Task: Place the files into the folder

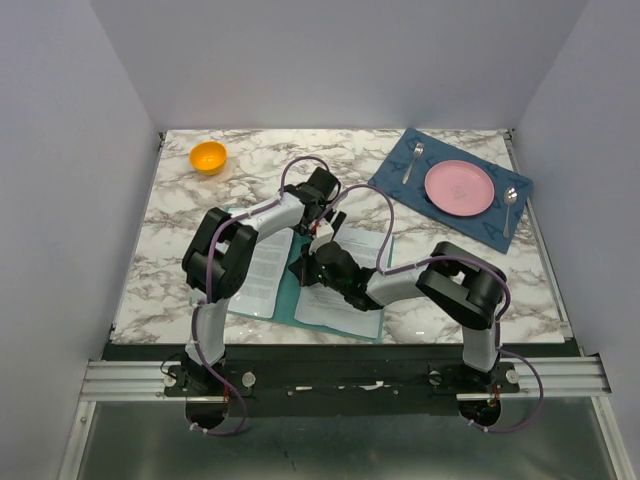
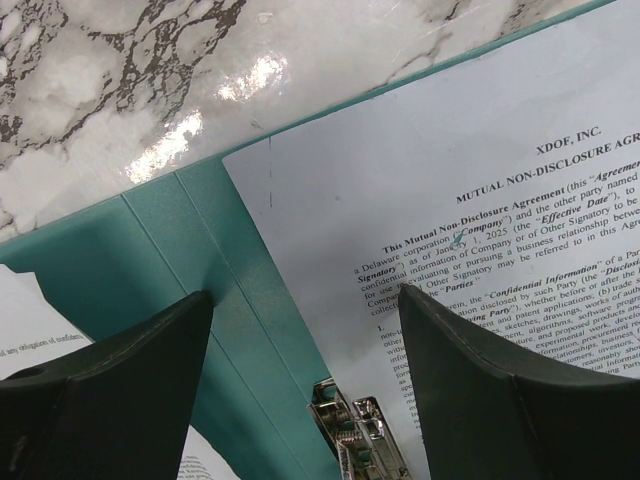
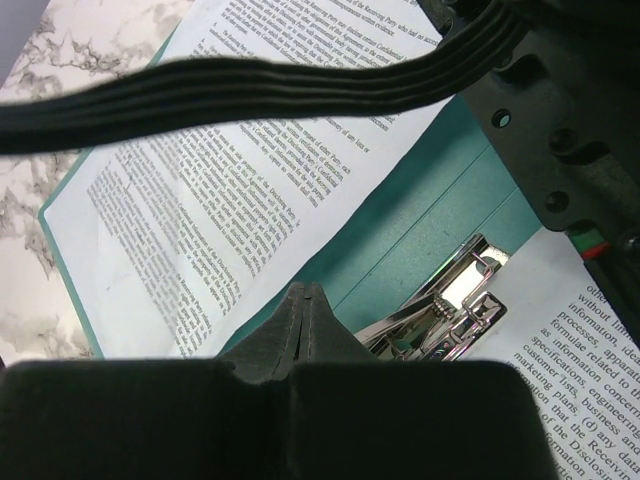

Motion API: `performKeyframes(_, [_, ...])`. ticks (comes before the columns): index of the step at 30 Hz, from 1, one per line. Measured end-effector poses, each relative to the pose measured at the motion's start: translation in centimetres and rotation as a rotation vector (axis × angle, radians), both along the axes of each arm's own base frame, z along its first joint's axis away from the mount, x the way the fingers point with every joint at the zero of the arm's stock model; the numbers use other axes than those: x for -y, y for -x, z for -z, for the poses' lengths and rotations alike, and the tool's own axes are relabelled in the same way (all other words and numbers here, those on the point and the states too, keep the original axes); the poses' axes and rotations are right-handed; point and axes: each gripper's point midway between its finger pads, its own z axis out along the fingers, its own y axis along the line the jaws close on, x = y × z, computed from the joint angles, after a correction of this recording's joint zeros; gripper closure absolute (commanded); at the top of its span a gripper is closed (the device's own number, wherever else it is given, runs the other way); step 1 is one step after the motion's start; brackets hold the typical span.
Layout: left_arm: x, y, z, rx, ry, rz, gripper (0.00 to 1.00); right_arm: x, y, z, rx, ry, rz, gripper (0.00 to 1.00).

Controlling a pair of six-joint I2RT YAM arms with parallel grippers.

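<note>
Closest to us in the left wrist view, the left gripper [image 2: 305,300] hangs with its jaws spread wide and empty over the spine of the folder [image 2: 180,250]. The right gripper [image 3: 305,295] is pinched closed on nothing we can see, its tips just beside the metal clip [image 3: 450,300].

We find the folder open flat at the near middle of the table [image 1: 180,230], its spine running away from the bases at a slight slant. The files [image 1: 262,270] lie on both leaves, long sides along the spine. The folder's near edge sits close to the table's front edge. Bare marble stretches left and beyond. The placemat [image 1: 395,170] with its plate [image 1: 459,187] lies well apart at far right, the bowl [image 1: 208,157] at far left.
</note>
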Motion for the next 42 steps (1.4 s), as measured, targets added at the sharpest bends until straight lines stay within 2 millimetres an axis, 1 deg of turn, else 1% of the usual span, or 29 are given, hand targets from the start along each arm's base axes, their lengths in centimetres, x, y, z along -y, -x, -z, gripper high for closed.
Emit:
performKeyframes(5, [0.0,0.1,0.0,0.004,0.002,0.007,0.21,-0.1,0.3,0.3,-0.010,0.001,-0.015,0.99])
performKeyframes(11, [-0.2,0.2,0.0,0.010,0.001,0.019,0.22,0.4,0.8,1.1,-0.040,-0.011,-0.005,0.99])
performKeyframes(19, [-0.3,0.6,0.0,0.010,0.003,0.023,0.23,0.3,0.8,1.5,-0.069,-0.029,0.013,0.99])
performKeyframes(25, [-0.4,0.7,0.0,0.009,0.003,0.028,0.24,0.8,0.3,1.7,-0.092,-0.040,0.040,0.99])
performKeyframes(31, [-0.6,1.0,0.0,-0.001,-0.004,0.031,0.24,2.2,-1.0,2.4,-0.100,-0.028,0.084,0.99])
performKeyframes(42, [-0.8,1.0,0.0,-0.006,-0.006,0.040,0.25,2.5,-0.7,2.4,-0.090,-0.043,0.076,0.99])
